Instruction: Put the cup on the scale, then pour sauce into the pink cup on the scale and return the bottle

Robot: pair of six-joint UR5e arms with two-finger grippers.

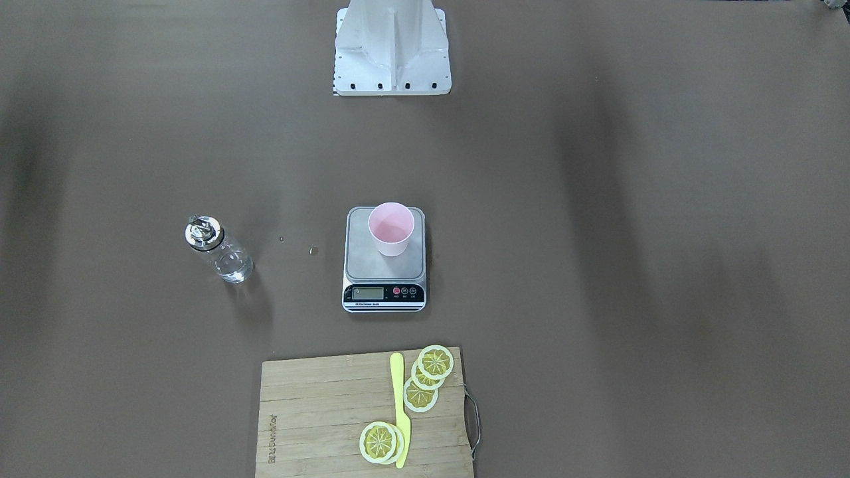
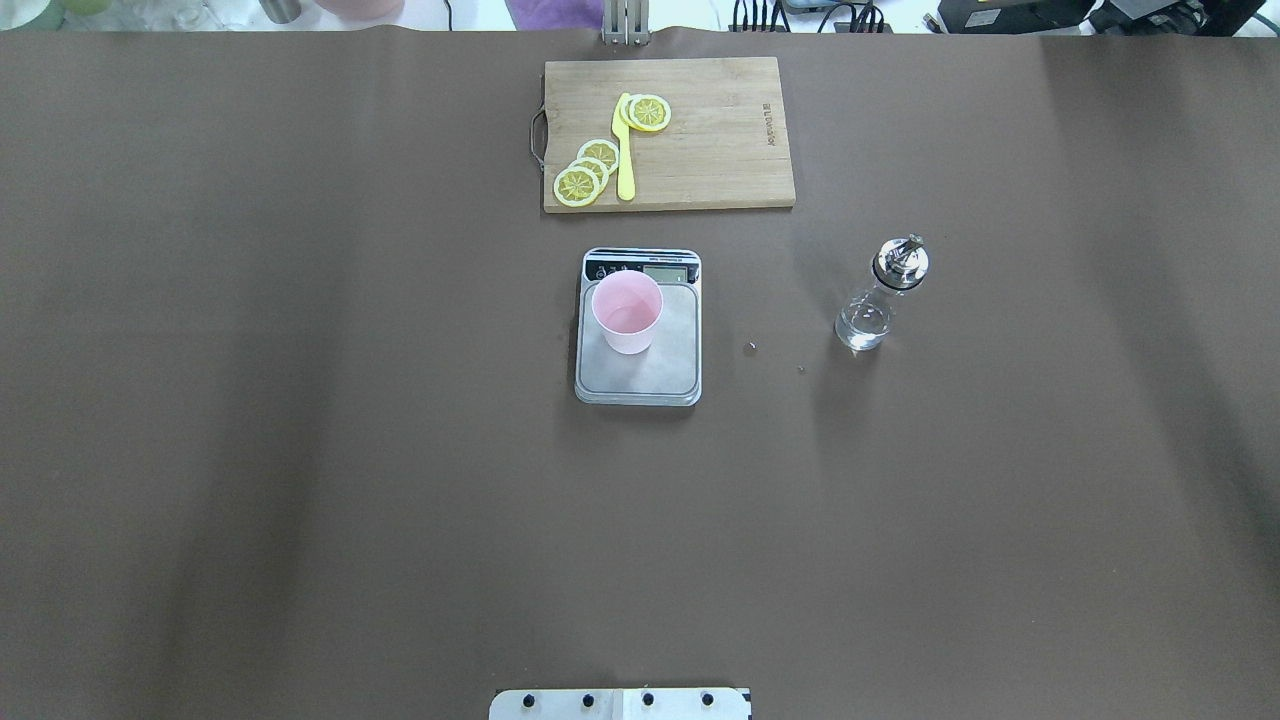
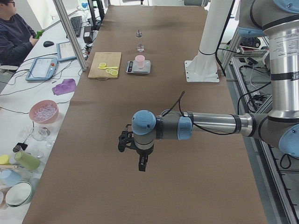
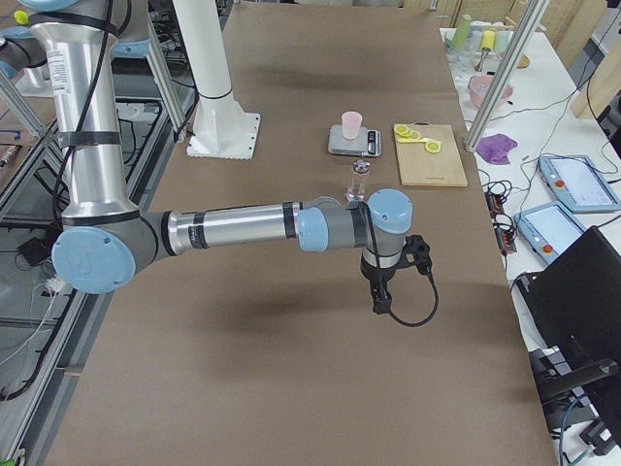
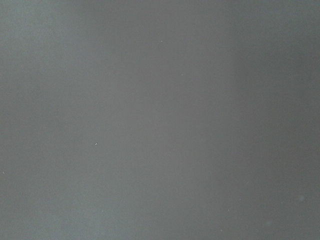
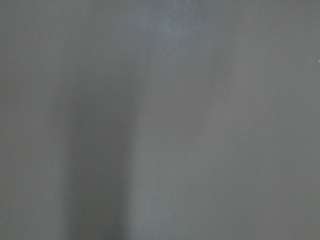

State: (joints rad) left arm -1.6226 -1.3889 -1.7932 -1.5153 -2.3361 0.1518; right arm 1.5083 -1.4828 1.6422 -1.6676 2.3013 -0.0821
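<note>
Overhead exterior, cup (image 2: 627, 312) on scale (image 2: 662, 368), lettering (image 2: 768, 125) illegible

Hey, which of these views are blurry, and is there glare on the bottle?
Both wrist views: featureless grey blur, nothing in focus. Overhead view: sharp, soft shadow bands across the table, bright glints atop the bottle. Front-facing view: sharp, same glints; display on the scale too small to read.

The cup (image 2: 627, 313) stands on the scale (image 2: 640, 375) at the middle of the table (image 2: 300, 450), with bare tabletop on the left and near sides. The cutting board (image 2: 720, 150) blocks the far edge just beyond the scale. The bottle (image 2: 880, 296) stands well apart toward the right end, and two tiny specks (image 2: 752, 347), perhaps drops, lie in the gap between.
</note>
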